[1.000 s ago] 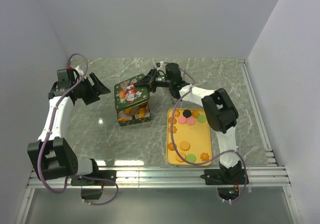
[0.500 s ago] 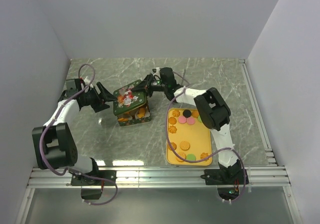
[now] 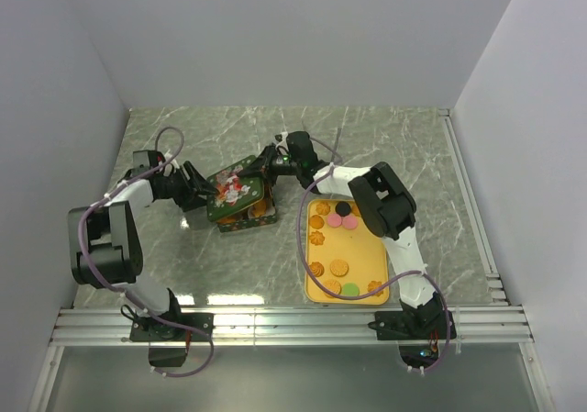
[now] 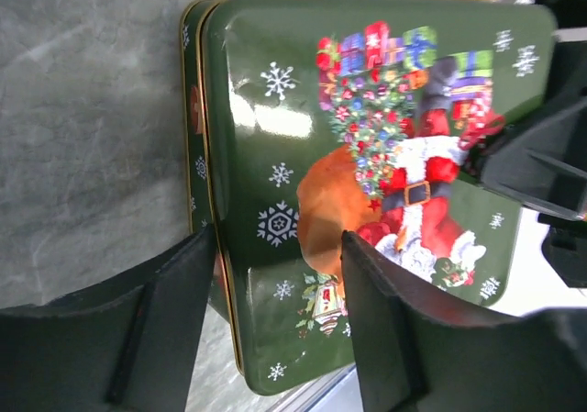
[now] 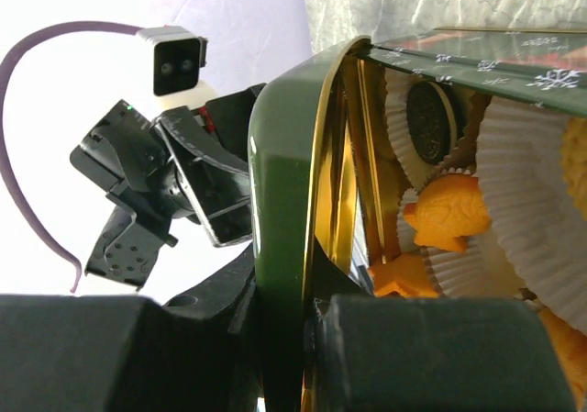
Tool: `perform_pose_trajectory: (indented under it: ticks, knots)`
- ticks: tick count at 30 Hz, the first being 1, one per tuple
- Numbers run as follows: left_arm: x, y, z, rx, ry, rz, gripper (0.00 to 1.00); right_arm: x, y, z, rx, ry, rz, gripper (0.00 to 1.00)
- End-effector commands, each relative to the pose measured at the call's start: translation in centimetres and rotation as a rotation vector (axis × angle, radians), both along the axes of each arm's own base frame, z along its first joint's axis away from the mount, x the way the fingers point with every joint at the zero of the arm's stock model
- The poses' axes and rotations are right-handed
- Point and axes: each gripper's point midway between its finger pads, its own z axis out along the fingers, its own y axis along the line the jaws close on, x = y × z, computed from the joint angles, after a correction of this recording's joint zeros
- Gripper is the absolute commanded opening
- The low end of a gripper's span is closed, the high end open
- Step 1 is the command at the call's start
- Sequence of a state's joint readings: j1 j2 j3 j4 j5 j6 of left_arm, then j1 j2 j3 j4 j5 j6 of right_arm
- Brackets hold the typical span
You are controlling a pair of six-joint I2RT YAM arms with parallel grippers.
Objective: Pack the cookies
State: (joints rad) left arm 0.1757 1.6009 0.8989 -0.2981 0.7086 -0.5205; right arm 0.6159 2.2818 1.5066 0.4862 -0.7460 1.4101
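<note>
A green Christmas tin (image 3: 244, 216) stands left of centre on the marble table. Its Santa lid (image 3: 234, 183) lies tilted over the tin. My right gripper (image 3: 267, 161) is shut on the lid's far right edge (image 5: 286, 247), one finger on each side. Under the raised lid, orange cookies (image 5: 449, 215) and a black one (image 5: 426, 118) sit in white paper cups. My left gripper (image 3: 198, 193) is open, and its fingers (image 4: 156, 329) straddle the lid's (image 4: 367, 137) near left corner. More cookies (image 3: 339, 268) in brown, pink, green and black lie on a yellow tray (image 3: 365, 254).
The tray lies right of the tin, under the right arm's forearm. White walls enclose the table on three sides. A metal rail runs along the near edge. The left arm's purple cable loops above its wrist.
My left arm has come down beside the tin until its open fingers reach the lid. The right gripper has lowered the lid closer onto the tin.
</note>
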Motion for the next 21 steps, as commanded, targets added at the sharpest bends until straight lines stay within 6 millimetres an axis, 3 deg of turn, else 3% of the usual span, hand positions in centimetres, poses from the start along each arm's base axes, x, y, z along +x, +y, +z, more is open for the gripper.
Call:
perform_pose_trajectory:
  ticks: [1,11,15,16,21]
  knots:
    - [0.5,-0.9,-0.2,0.007,-0.017,-0.037,0.61,0.5,0.3,2.1,0.029,-0.083,-0.006,0.00]
    - [0.3,-1.7,-0.7,0.034,0.007,-0.069,0.50,-0.5,-0.2,1.2,-0.007,-0.089,0.021,0.00]
    - [0.2,-2.1,-0.9,0.054,0.010,-0.086,0.47,-1.3,-0.9,0.5,-0.060,-0.113,0.037,0.26]
    - [0.2,-2.3,-1.0,0.062,0.012,-0.093,0.46,-1.4,-1.2,0.3,-0.076,-0.114,0.038,0.38]
    - [0.1,-2.7,-1.2,0.085,0.012,-0.104,0.45,-2.1,-2.1,-0.1,-0.174,-0.144,0.057,0.54]
